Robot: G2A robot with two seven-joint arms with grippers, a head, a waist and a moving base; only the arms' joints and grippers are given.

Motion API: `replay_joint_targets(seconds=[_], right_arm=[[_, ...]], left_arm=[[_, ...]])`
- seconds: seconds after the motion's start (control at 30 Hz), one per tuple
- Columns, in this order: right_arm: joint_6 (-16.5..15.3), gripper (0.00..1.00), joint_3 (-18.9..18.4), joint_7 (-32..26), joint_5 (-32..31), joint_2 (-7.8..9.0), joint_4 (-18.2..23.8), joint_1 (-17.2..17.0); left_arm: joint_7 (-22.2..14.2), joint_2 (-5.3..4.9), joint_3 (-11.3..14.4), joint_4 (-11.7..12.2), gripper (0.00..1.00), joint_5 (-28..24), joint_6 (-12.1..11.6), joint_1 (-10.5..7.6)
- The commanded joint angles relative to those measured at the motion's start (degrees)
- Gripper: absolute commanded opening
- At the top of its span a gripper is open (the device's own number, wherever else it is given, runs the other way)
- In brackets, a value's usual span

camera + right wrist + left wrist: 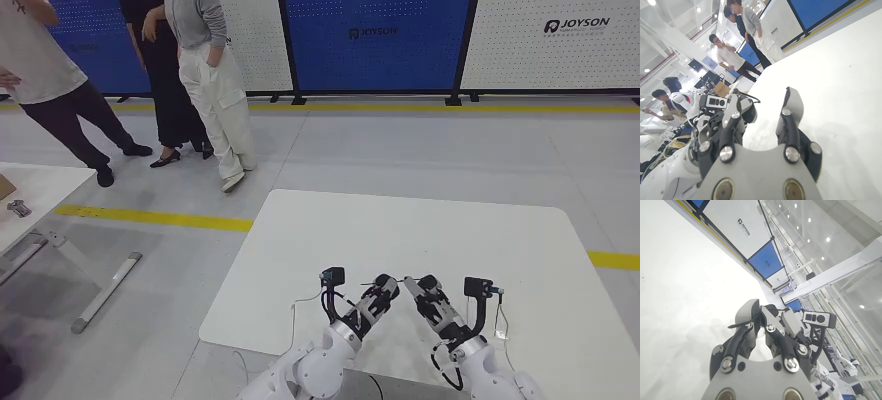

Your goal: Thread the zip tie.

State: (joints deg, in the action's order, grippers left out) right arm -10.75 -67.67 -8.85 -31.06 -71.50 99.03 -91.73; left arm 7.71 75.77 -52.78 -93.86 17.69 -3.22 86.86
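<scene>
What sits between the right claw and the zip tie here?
Nothing: in the right wrist view only bare white table shows between the open right claw and the zip tie pinched in the left claw.

Wearing glossy wht shells on left arm [350, 325] and right arm [440, 315], w/ blk joints btwn segments. Carrying gry metal palm plate [761, 381] behind left gripper [760, 313], w/ two brass-ringed round ports [725, 395], blk linkage bars [736, 338] and silver slotted screws [727, 364] at pivots. Repeating same build on right gripper [761, 92]: curved gry fingers [794, 102], blk pads inside. Sporting gry-faced wrist cam [818, 318] on blk bracket per arm. Trailing thin cables [502, 320] beside forearms.
</scene>
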Motion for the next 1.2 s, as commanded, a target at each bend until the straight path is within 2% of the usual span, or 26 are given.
replay_joint_targets(seconds=[0.0, 0.47, 0.7, 0.73, 0.8, 0.83, 0.9, 0.97, 1.17], right_arm=[[-0.07, 0.0, 0.01, 0.07, -0.25, 0.01, 0.0, 0.02], [-0.66, 0.0, 0.64, -0.67, -2.71, 0.09, 0.48, 0.13], [-0.67, 0.0, 0.38, -0.62, -2.61, 0.14, 0.66, -0.07], [-0.66, 0.0, 0.32, -0.61, -2.62, 0.15, 0.69, -0.13], [-0.62, 0.0, 0.25, -0.57, -2.63, 0.17, 0.75, -0.21], [-0.57, 0.0, 0.22, -0.55, -2.63, 0.17, 0.77, -0.24], [-0.44, 0.0, 0.18, -0.48, -2.59, 0.17, 0.79, -0.29], [-0.26, 0.0, 0.14, -0.42, -2.56, 0.16, 0.75, -0.26], [0.38, 0.0, 0.07, -0.22, -2.55, 0.13, 0.56, -0.05]], left_arm=[[-0.05, -0.02, -0.08, -0.1, 0.0, 0.05, -0.09, 0.09], [-1.77, -0.29, -0.18, -1.22, 0.0, 1.09, -1.2, 0.8], [-1.36, -0.31, -0.29, -1.4, 0.0, 1.56, -0.15, 1.03], [-1.33, -0.31, -0.27, -1.43, 0.13, 1.57, -0.06, 1.04], [-1.3, -0.3, -0.24, -1.49, 0.33, 1.73, 0.19, 1.06], [-1.29, -0.31, -0.22, -1.53, 0.36, 1.8, 0.25, 1.09], [-1.2, -0.31, -0.17, -1.73, 0.4, 1.98, 0.33, 1.2], [-1.09, -0.33, -0.21, -1.95, 0.35, 2.01, 0.19, 1.32], [-0.68, -0.43, -0.81, -2.33, 0.31, 1.65, -0.23, 1.71]])
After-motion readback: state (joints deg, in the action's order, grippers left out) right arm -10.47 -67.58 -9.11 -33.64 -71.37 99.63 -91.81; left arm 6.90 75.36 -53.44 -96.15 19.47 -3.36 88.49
